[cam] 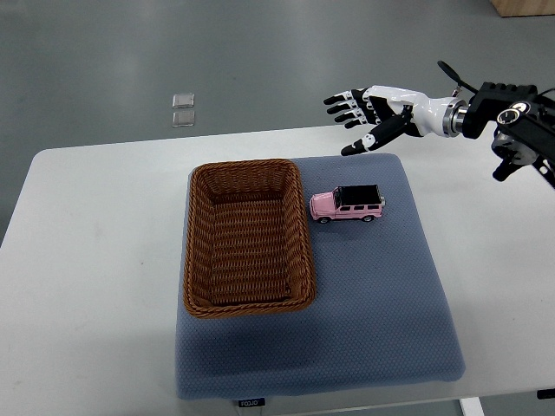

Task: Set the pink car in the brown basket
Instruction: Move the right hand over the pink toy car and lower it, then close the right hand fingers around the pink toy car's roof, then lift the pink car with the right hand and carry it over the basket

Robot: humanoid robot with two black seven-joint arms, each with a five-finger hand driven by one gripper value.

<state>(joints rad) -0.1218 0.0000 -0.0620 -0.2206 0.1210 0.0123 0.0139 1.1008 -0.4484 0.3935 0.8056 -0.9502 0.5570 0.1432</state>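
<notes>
A pink toy car (346,204) with a black roof stands on the blue-grey mat, just right of the brown wicker basket (199,260). The basket is rectangular and has nothing inside. My right hand (360,115) comes in from the right edge and hovers above the table's far edge, up and to the right of the car. Its fingers are spread and hold nothing. The car and the hand are well apart. My left arm does not show.
The blue-grey mat (373,312) lies on a white table (87,260) and carries both basket and car. Two small clear squares (183,110) lie on the grey floor beyond the table. A wooden corner (525,7) shows at the top right.
</notes>
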